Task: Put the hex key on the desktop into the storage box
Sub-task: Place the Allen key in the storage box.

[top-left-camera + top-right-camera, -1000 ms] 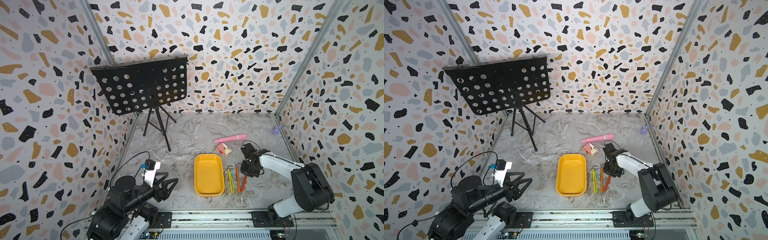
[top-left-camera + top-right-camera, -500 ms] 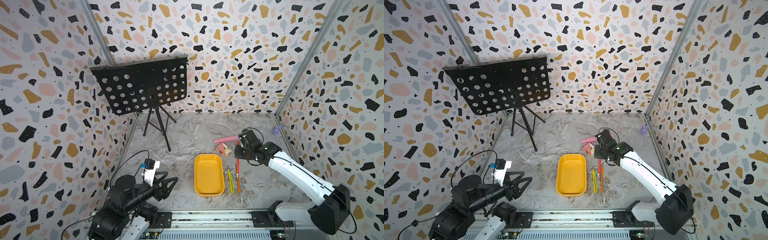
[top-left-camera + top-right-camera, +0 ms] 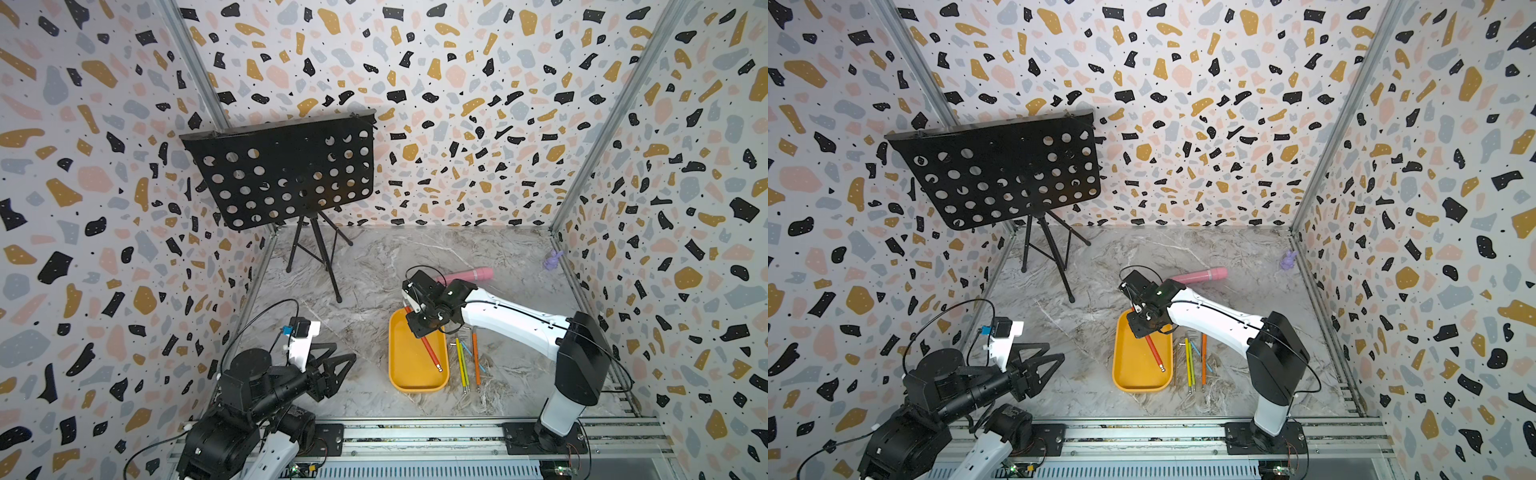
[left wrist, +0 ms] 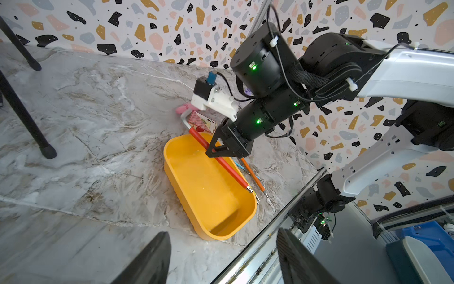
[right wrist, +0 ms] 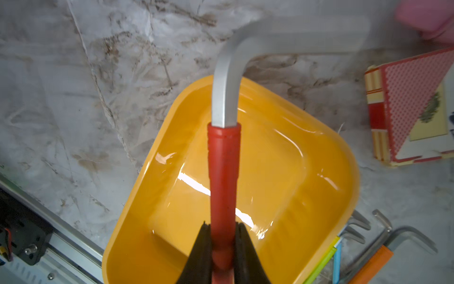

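Right gripper (image 5: 223, 228): clamped on red-sleeved steel L-shaped hex key (image 5: 223, 172), slanted over shallow yellow-orange plastic storage box (image 3: 405, 365). Left gripper (image 3: 338, 353): jaws wide, empty, well apart from box.

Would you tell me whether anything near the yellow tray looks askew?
Only the red hex key: the right gripper holds it slanted over the storage box, bent end jutting past the rim.

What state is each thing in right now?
right gripper, shut on the red hex key
red hex key, held slanted over the storage box
storage box, on the desktop, nothing released inside
other hex keys, lying on the desktop beside the box
left gripper, open, holding nothing
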Available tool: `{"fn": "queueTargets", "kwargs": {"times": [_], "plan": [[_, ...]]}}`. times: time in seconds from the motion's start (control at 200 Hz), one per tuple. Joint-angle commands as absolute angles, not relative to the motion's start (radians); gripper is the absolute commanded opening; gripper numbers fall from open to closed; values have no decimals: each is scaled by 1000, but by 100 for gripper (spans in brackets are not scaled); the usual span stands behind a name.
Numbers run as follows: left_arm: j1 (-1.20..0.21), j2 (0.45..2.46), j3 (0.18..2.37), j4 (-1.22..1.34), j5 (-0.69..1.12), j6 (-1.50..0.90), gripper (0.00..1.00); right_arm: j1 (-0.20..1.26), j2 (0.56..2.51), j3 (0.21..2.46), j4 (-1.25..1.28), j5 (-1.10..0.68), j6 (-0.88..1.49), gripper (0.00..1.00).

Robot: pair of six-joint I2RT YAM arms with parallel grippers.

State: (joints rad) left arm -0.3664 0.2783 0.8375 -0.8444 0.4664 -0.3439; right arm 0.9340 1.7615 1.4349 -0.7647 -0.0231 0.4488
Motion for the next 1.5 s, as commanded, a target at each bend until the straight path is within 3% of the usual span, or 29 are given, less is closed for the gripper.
{"fn": "queueTargets", "kwargs": {"times": [0.0, 0.656, 1.417, 1.492], "plan": [[-361, 282, 833, -804, 478, -337, 72, 935, 1758, 1486, -826, -48, 465, 0], [-361, 282, 832, -804, 475, -339, 72, 997, 1814, 1450, -828, -47, 554, 0], [-359, 284, 833, -804, 477, -338, 72, 990, 2008, 1517, -805, -29, 529, 0], [-359, 285, 834, -804, 479, -337, 72, 991, 2004, 1512, -805, -29, 533, 23]]}}
